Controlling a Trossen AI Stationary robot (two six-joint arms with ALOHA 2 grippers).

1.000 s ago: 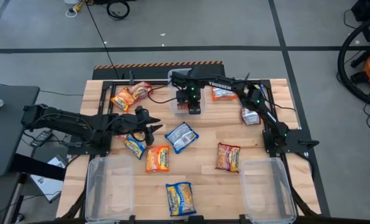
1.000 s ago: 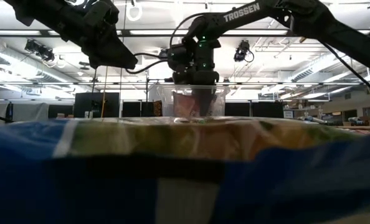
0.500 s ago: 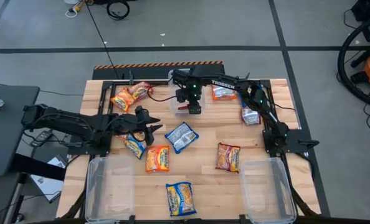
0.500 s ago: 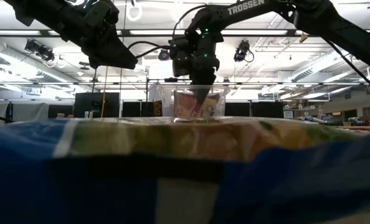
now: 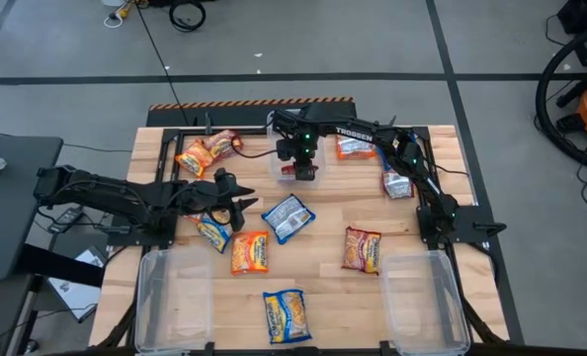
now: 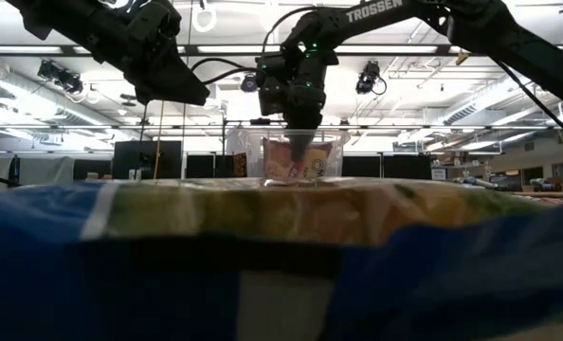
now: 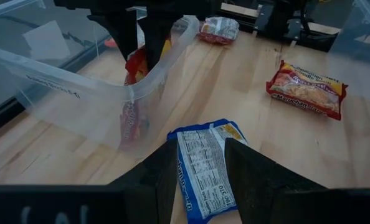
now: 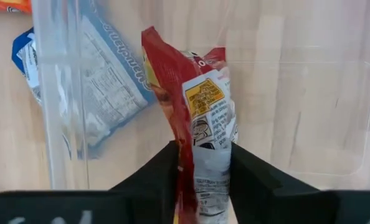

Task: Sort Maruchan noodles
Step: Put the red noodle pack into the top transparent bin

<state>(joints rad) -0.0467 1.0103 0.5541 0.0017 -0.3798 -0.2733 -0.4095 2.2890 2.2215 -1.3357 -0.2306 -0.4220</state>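
Observation:
My right gripper (image 5: 299,164) is over the clear bin (image 5: 286,174) at the far middle of the table, shut on a red noodle packet (image 8: 194,106), which also shows inside the bin in the low view (image 6: 292,161). My left gripper (image 5: 242,205) hovers open left of a blue packet (image 5: 288,218) that lies flat on the table. In the left wrist view the blue packet (image 7: 203,171) shows between and beyond the open fingers, which do not touch it. My right gripper pinches the red packet by its upper end (image 8: 205,158) between its two fingers. The fingers come from above, pointing down. The packet hangs upright below them, its lower part (image 6: 291,170) down inside the clear bin.
Loose packets lie around: orange (image 5: 250,252), red (image 5: 362,248), blue and yellow near the front edge (image 5: 286,315), blue under the left arm (image 5: 214,233), several along the far edge (image 5: 197,156). Clear bins stand at the near left (image 5: 172,297) and near right (image 5: 424,297).
My right gripper has gone up a little over the far bin with the red packet, still shut on it; the packet's lower part stays inside the bin.

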